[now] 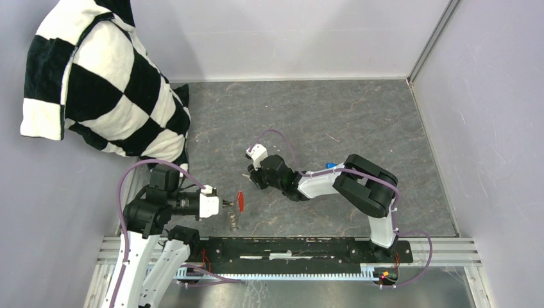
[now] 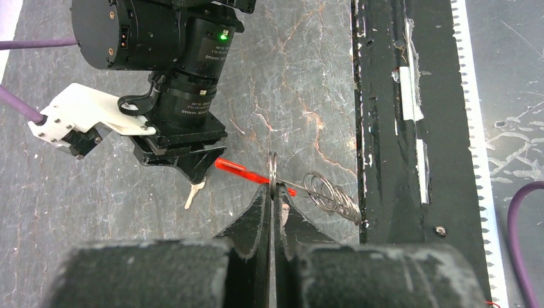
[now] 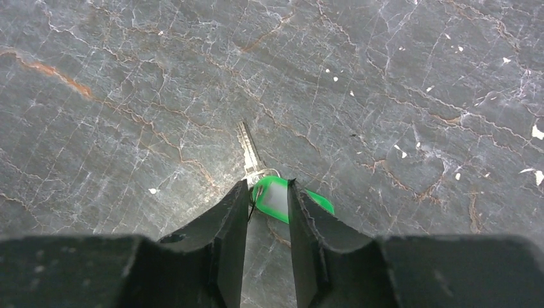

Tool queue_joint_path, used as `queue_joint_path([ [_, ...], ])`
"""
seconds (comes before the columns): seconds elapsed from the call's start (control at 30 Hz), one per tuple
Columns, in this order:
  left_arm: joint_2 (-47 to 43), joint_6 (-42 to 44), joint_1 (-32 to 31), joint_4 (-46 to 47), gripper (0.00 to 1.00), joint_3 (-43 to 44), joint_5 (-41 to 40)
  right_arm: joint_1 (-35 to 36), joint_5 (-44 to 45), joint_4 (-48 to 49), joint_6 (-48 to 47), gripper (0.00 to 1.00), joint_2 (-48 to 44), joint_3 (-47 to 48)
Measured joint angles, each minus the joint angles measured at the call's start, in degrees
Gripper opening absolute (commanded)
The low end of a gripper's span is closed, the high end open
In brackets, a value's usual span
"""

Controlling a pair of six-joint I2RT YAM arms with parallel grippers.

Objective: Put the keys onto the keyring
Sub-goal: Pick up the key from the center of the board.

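Just beside the keyring, pinched in the fully closed left gripper, the right gripper is straddling the green key, fingers narrowly apart, nothing clamped yet; centring on its head before squeezing seems wise.

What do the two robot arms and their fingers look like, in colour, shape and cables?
Both the left arm and the right arm have black round joint housings and white link shells. A purple cable loops along each. The fingers are black wedges tapering to the tip. A green light glows on the right wrist.
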Motion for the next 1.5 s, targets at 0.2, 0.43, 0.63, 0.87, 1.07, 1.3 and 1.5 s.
queue_joint_path([
  [0.2,-0.09,0.0,0.0,0.0,0.02,0.04,0.0,0.0,-0.02,0.7,0.44,0.25,0.57,0.09],
  [0.43,-0.37,0.0,0.0,0.02,0.02,0.11,0.0,0.0,-1.14,1.07,0.68,0.14,0.94,0.07],
  [0.63,-0.55,0.0,0.0,0.0,0.02,0.13,-0.07,0.0,-3.1,1.79,1.2,0.36,0.87,-0.5],
  [0.87,-0.96,0.0,0.0,0.0,0.02,0.39,-0.04,0.02,-3.61,1.79,1.29,0.31,-1.38,-3.26],
  [1.07,-0.96,0.0,0.0,0.0,0.02,0.42,-0.04,0.02,-3.96,2.64,1.46,0.17,-1.99,-4.68],
  [1.3,-0.94,0.0,0.0,0.0,0.02,0.98,-0.04,0.0,-5.05,3.69,1.25,0.0,-2.05,-4.98],
  [1.5,-0.85,0.0,0.0,0.0,0.02,1.16,-0.02,0.0,-6.03,4.48,-1.97,0.0,-6.84,-8.9],
])
